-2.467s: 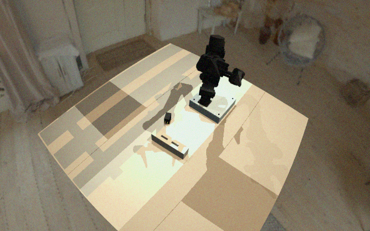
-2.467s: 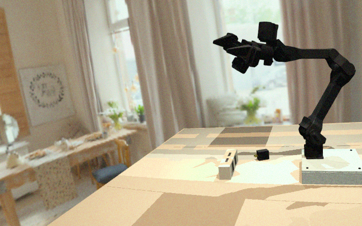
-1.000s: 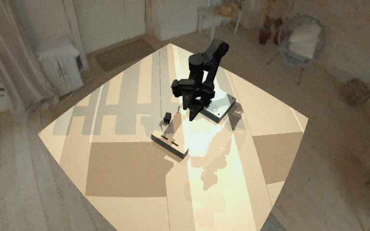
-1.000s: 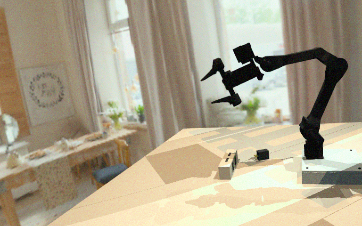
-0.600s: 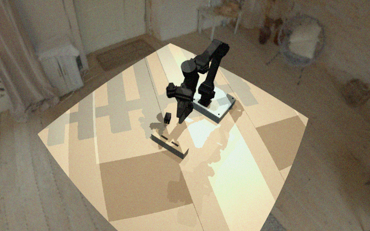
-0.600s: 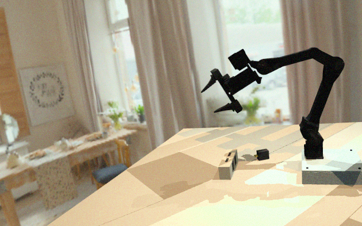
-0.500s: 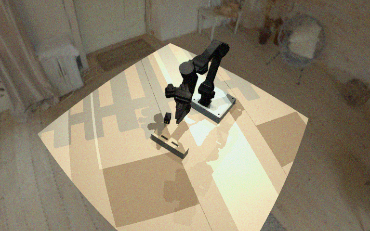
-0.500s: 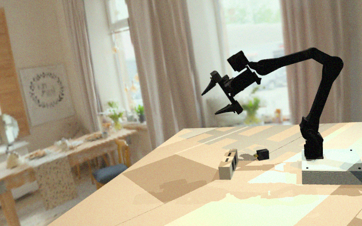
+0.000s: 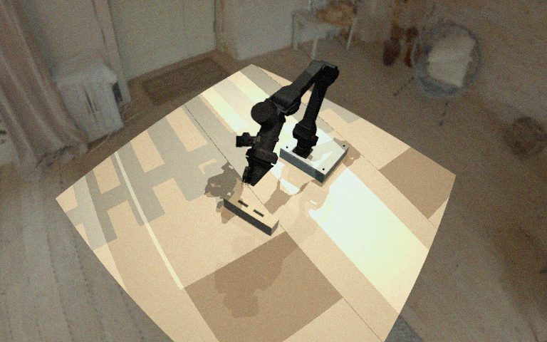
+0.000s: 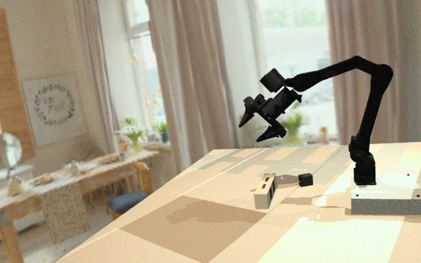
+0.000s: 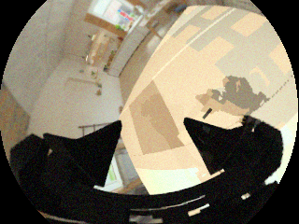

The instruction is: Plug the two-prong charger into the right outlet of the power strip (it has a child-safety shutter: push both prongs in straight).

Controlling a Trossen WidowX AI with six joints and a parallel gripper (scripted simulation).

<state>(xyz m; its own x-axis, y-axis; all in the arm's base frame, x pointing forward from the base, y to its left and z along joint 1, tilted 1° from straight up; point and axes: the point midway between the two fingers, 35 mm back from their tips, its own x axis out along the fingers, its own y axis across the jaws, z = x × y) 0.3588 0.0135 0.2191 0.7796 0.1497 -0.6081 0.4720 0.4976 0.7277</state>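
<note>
The power strip (image 9: 269, 226) (image 10: 261, 198) is a pale bar with two slot outlets on top, lying near the middle of the table. The two-prong charger (image 10: 305, 179) is a small black block that lies on the table just behind the strip, its prongs toward it; in the top view the gripper hides it. My gripper (image 9: 249, 180) (image 10: 249, 132) (image 11: 153, 121) is open and empty. It hangs tilted downward, well above the strip and the charger. The wrist view shows both fingers spread with only the table between them.
The arm's grey base plate (image 9: 323, 167) (image 10: 385, 206) stands on the table (image 9: 362, 241) (image 10: 186, 235) behind and to the right of the strip. Room furniture lies beyond the table edges.
</note>
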